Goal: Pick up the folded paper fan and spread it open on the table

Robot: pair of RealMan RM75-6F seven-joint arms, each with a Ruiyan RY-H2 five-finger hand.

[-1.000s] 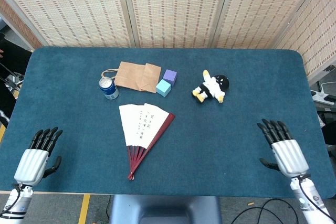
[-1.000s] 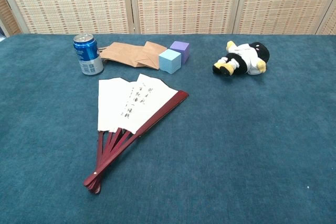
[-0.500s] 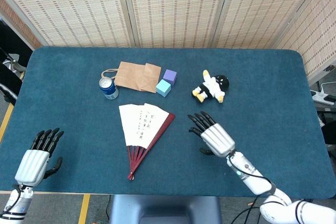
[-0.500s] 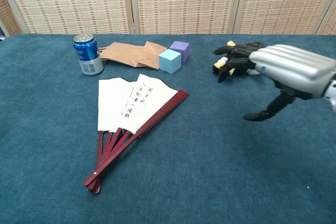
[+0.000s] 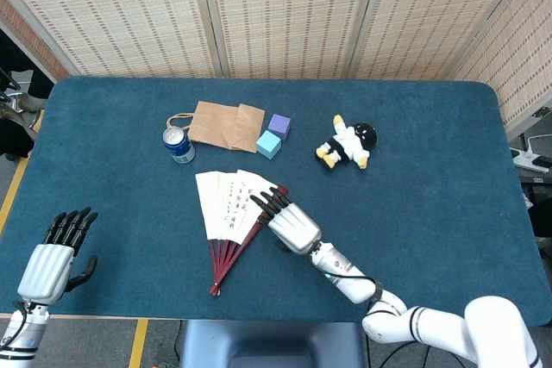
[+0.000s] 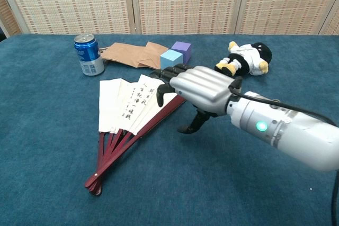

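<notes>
The paper fan [image 5: 228, 207] [image 6: 125, 105] lies partly spread on the blue table, white leaves with black writing, dark red ribs meeting at a pivot near the front. My right hand [image 5: 286, 220] [image 6: 197, 89] hovers palm down over the fan's right red guard, fingers stretched out and apart, fingertips [image 6: 161, 78] above the paper's right edge, thumb hanging below. It holds nothing. My left hand [image 5: 56, 256] hovers over the table's front left corner, fingers extended, far from the fan; the chest view does not show it.
Behind the fan stand a blue soda can [image 5: 179, 145] [image 6: 88, 54], a brown paper bag [image 5: 226, 125] [image 6: 132, 54], a light blue cube [image 5: 268, 144] [image 6: 171, 61] and a purple cube [image 5: 279, 125] [image 6: 181, 51]. A plush toy [image 5: 348, 144] [image 6: 244, 59] lies at back right.
My right hand has swept from the table's front right leftwards to above the fan's right edge. The left hand shifted slightly. The fan has not moved.
</notes>
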